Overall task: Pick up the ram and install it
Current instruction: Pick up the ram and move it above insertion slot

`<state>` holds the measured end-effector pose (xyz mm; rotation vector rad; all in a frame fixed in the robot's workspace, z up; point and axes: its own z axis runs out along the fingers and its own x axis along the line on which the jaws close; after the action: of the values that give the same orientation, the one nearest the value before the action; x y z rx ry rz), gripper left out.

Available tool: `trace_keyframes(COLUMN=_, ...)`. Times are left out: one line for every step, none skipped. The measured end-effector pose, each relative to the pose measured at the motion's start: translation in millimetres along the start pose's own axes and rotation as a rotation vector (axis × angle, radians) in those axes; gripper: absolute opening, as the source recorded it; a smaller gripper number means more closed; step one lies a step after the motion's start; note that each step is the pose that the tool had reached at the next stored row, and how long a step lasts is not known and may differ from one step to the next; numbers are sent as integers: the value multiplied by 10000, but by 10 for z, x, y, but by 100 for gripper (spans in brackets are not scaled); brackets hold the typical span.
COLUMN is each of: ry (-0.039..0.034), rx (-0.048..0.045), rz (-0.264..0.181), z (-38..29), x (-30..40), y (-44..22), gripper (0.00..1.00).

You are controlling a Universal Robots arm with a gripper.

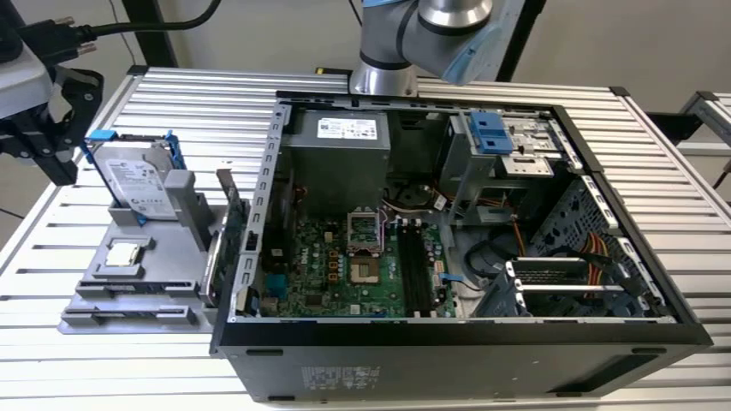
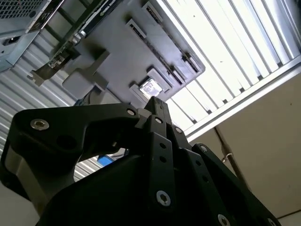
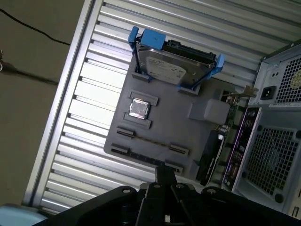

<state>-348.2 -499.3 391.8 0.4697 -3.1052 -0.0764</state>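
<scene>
Ribbed aluminium table (image 1: 194, 94) brightly lit, glare on its slats; brown floor (image 3: 28, 117) alongside, black cable (image 3: 28, 26) lying across.

Labels on hard drive (image 1: 135, 181), power supply (image 1: 338, 152): print unreadable.

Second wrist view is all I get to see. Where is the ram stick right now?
Observer: In the first wrist view the ram sits in holders on the gray tray, at the end farthest from the hard drive.
Operator: Is the computer open?
Observer: Yes. In the exterior view the computer case lies on its side, open on top, with the motherboard showing.
Operator: Is anything in the long black slots?
Observer: The long black slots look empty. No blue stick stands in them.
</scene>
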Motion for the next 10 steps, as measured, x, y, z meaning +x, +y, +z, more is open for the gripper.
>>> trace_keyframes(ry=3, rx=0, rz=-56, z=0, x=0, y=0, gripper=0)
trace_keyframes(ry=5, rx=0, rz=-122, z=0, x=0, y=0, gripper=0)
trace_keyframes(ry=8, rx=-1, rz=-184, z=0, x=0, y=0, gripper=0)
trace_keyframes(ry=12, rx=-2, rz=-247, z=0, x=0, y=0, gripper=0)
trace_keyframes(ry=14, rx=-2, rz=-308, z=0, x=-1, y=0, gripper=0)
trace_keyframes(ry=18, rx=-2, rz=-372, z=0, x=0, y=0, gripper=0)
trace_keyframes(ry=20, rx=-3, rz=-436, z=0, x=0, y=0, gripper=0)
trace_keyframes(ry=23, rx=-3, rz=-498, z=0, x=-1, y=0, gripper=0)
trace_keyframes(ry=27, rx=-4, rz=-560, z=0, x=0, y=0, gripper=0)
trace_keyframes(ry=29, rx=-4, rz=-617, z=0, x=0, y=1, gripper=0)
